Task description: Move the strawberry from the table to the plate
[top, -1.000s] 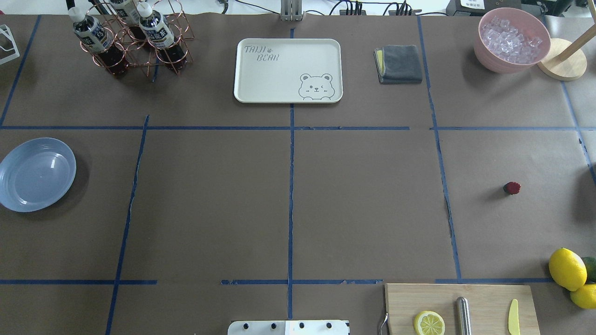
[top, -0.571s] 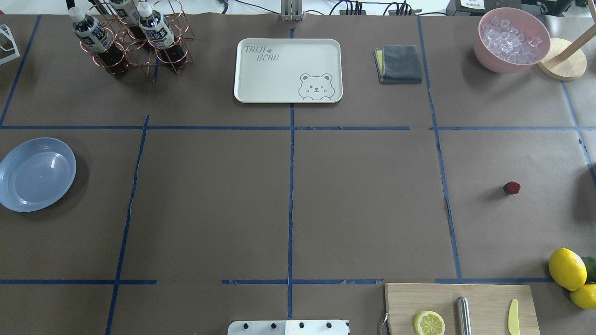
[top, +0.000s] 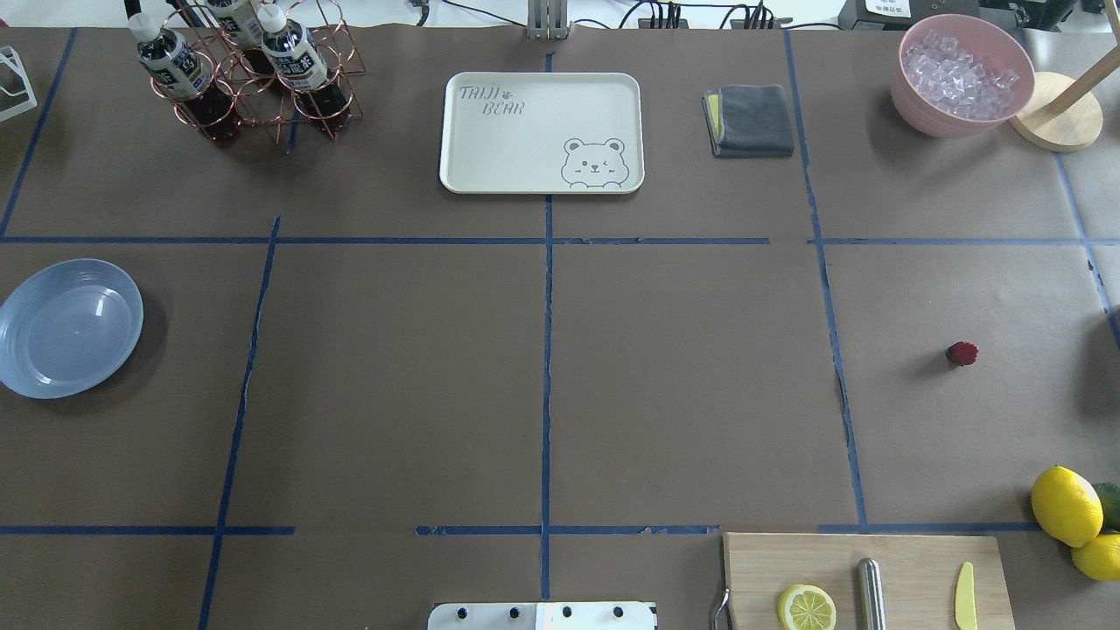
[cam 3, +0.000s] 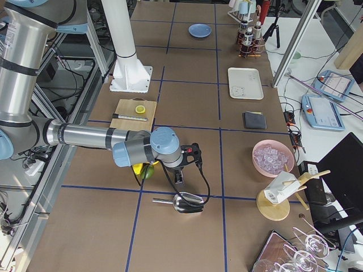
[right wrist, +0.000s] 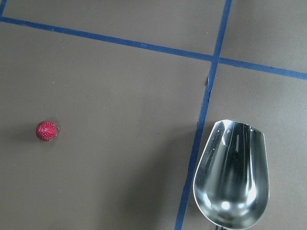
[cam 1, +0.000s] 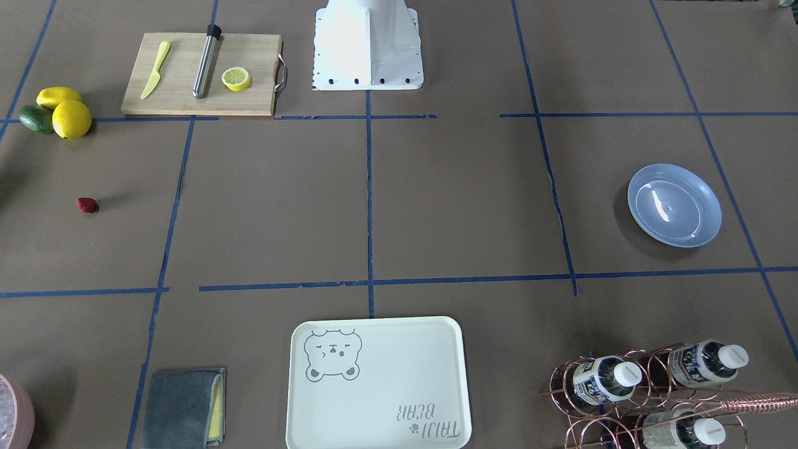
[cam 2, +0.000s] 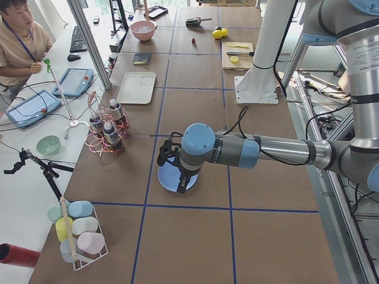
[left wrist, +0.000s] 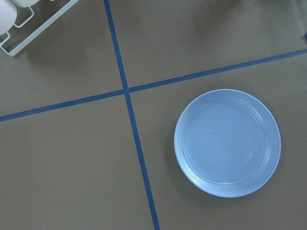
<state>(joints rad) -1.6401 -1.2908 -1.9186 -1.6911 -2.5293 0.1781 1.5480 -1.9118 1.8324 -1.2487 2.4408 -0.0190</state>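
The strawberry, small and dark red, lies alone on the brown table at the right; it also shows in the front view and at the left of the right wrist view. The light-blue plate sits at the table's far left with nothing on it, and fills the right of the left wrist view. My left gripper hangs over the plate. My right gripper hovers over the table's right side. Both show only in side views, and both are open.
A cutting board with a lemon half, steel rod and knife lies at the front right, beside lemons. The bear tray, grey cloth, ice bowl and bottle rack line the far edge. A metal scoop lies right of the strawberry.
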